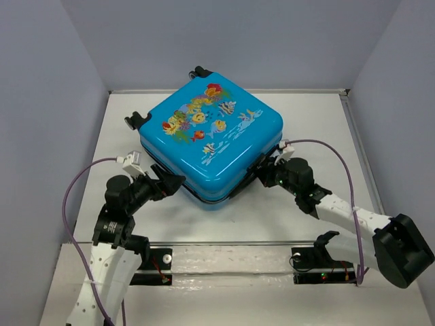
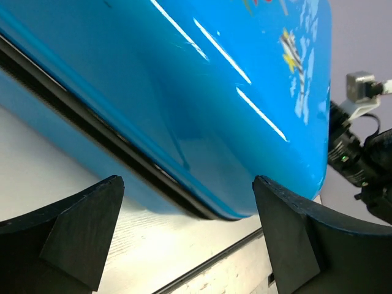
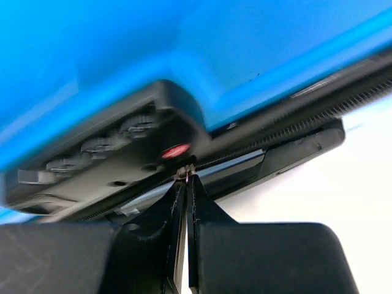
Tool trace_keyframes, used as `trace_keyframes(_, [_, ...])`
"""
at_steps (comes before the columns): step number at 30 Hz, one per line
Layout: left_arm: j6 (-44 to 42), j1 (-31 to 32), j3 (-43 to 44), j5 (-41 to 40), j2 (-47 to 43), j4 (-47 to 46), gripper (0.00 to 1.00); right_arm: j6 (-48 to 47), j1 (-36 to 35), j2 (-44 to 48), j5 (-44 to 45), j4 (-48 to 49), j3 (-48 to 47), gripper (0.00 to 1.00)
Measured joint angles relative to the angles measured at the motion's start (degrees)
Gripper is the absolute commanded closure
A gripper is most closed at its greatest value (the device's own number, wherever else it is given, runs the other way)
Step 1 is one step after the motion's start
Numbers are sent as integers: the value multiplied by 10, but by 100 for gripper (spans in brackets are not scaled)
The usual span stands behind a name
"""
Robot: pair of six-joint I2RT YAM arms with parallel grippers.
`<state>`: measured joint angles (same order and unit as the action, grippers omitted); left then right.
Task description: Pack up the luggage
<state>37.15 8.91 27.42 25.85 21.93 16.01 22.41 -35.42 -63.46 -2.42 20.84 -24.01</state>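
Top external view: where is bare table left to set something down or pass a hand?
Bare table lies between the suitcase and the right wall, between its wheels and the left wall, and between its near corner and the arm bases. Crowded: its near-left edge at the open left gripper, its near-right edge where the shut right gripper meets the lock.

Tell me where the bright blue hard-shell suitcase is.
In the top view, the bright blue hard-shell suitcase lies centred on the white table, with the left tool at its near-left edge and the right tool at its near-right.
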Motion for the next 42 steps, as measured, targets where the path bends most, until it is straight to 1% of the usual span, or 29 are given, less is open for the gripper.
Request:
trace_keyframes(3, [0, 21, 0, -14, 33, -18, 1, -10, 41, -4, -29, -19, -29, 93])
trace_keyframes(8, [2, 82, -2, -43, 52, -45, 2, -21, 62, -2, -45, -52, -50, 93])
trace_keyframes(11, [10, 141, -16, -57, 57, -71, 2, -16, 62, 6, -56, -65, -50, 93])
trace_keyframes(13, [22, 214, -32, -82, 77, -93, 3, -11, 62, 17, -64, -75, -47, 93])
trace_keyframes(16, [51, 304, -64, -137, 95, -108, 7, -2, 60, 39, -76, -82, -32, 93])
trace_keyframes(20, [84, 366, -91, -205, 107, -115, 9, 5, 36, 75, -81, -98, -12, 93])
trace_keyframes(23, [94, 380, -97, -234, 120, -145, 9, 9, 4, 87, -79, -101, -3, 93])
trace_keyframes(26, [95, 392, -97, -242, 148, -178, 9, 19, -53, 87, -71, -99, 5, 93])
trace_keyframes(30, [96, 404, -97, -243, 204, -231, 9, 44, -159, 87, -35, -86, 14, 93])
trace_keyframes(31, [96, 406, -95, -243, 218, -241, 9, 48, -173, 87, -26, -84, 14, 93])
trace_keyframes(34, [94, 410, -86, -247, 253, -272, 10, 71, -243, 79, 33, -67, 15, 93])
trace_keyframes(35, [94, 412, -81, -248, 267, -281, 10, 79, -274, 64, 65, -51, 14, 93])
trace_keyframes(38, [92, 414, -68, -252, 291, -287, 10, 94, -330, 5, 136, -16, 1, 93])
trace_keyframes(40, [89, 415, -59, -255, 303, -285, 10, 100, -356, -35, 177, 0, -14, 93])
trace_keyframes(41, [85, 415, -53, -256, 310, -283, 10, 108, -368, -59, 183, 13, -23, 93])
trace_keyframes(42, [85, 416, -43, -257, 319, -288, 10, 115, -380, -78, 168, 26, -26, 93])
